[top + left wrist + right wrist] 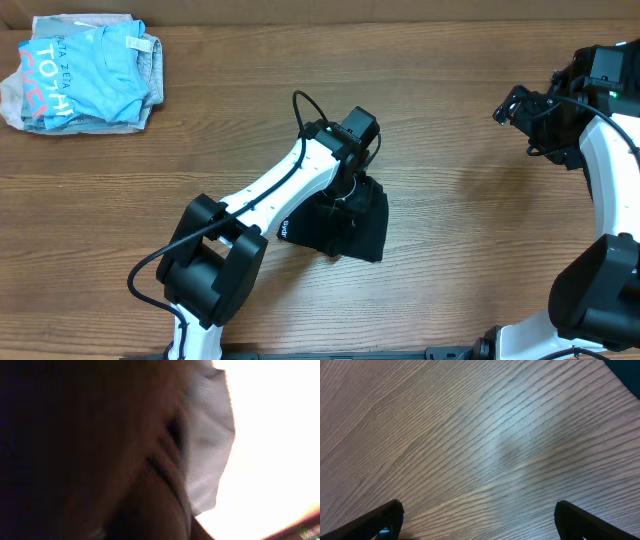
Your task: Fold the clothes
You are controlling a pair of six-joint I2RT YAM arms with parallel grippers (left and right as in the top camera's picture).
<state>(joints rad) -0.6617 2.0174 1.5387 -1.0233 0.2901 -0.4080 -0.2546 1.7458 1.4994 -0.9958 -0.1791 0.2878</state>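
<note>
A black T-shirt (pixel 350 228) lies bunched in a compact bundle at the table's middle. My left gripper (pixel 348 192) is down on its far edge, its fingers buried in the cloth. The left wrist view is filled with dark fabric (pixel 75 450) right against the lens, with more of the shirt, pale grey in the glare, beside it; the fingers are hidden there. My right gripper (pixel 512 106) hovers open and empty over bare wood at the far right, well away from the shirt; both its fingertips show spread wide in the right wrist view (pixel 477 512).
A folded pile of light blue and grey clothes (pixel 85 70) sits at the back left corner. The wooden table (pixel 470 230) stretches between the two arms. The left arm runs diagonally from the front edge to the shirt.
</note>
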